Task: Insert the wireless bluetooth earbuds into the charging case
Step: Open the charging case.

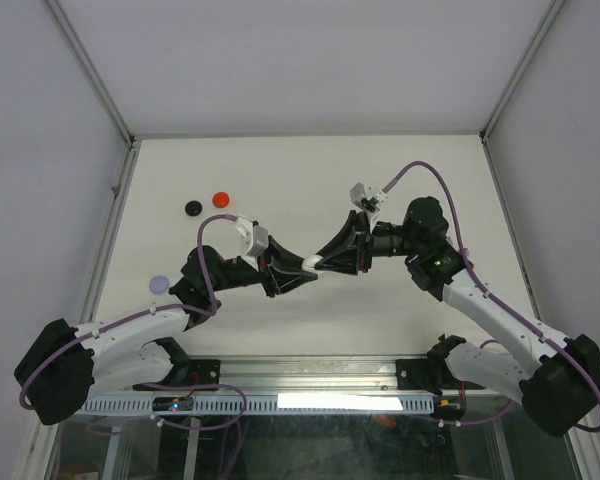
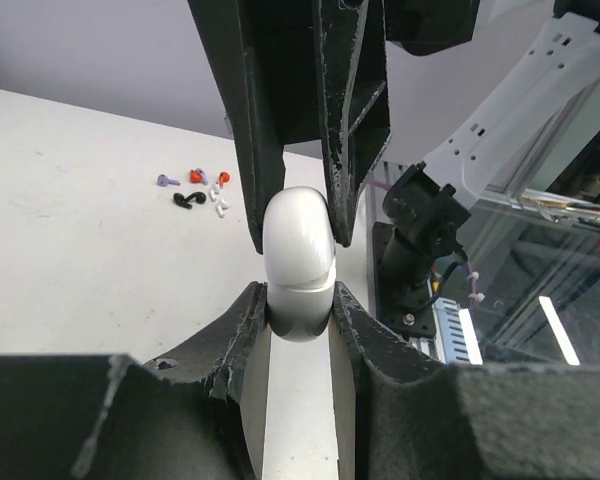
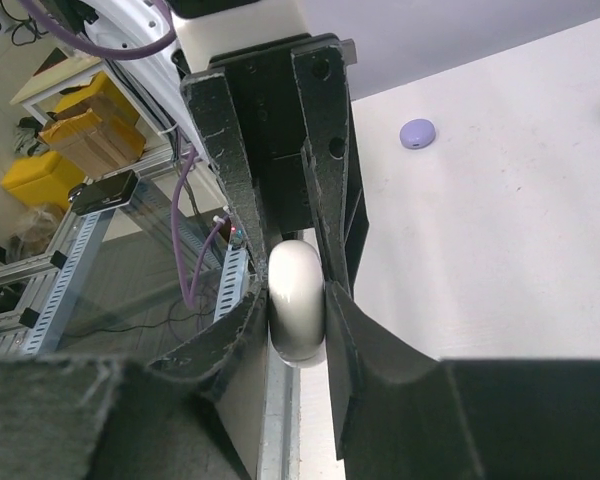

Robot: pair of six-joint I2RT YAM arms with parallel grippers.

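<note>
Both arms meet mid-air over the surface (image 1: 280,170), and the white charging case (image 2: 298,265) is held between them, off the surface. My left fingers (image 2: 235,340) are pinching the case's lower half, one pad on each side just below the seam. My right fingers (image 3: 365,340) are pinching the same case from the opposite end. In the left wrist view they come in from above and clamp the rounded upper half. The seam shows as a thin line around the body and the lid looks closed. From the top camera the two sets of fingers sit tip to tip with the case just visible as a white sliver between them. The earbuds (image 2: 202,189) are not in the case. They lie on the surface as a small loose cluster well beyond it in the left wrist view — purple, orange, black and white pieces, too small to count reliably. Also on the surface on the left side: a black disc (image 1: 192,207) and a red disc (image 1: 220,199) side by side, and a purple disc (image 1: 159,283) nearer my left arm.
</note>
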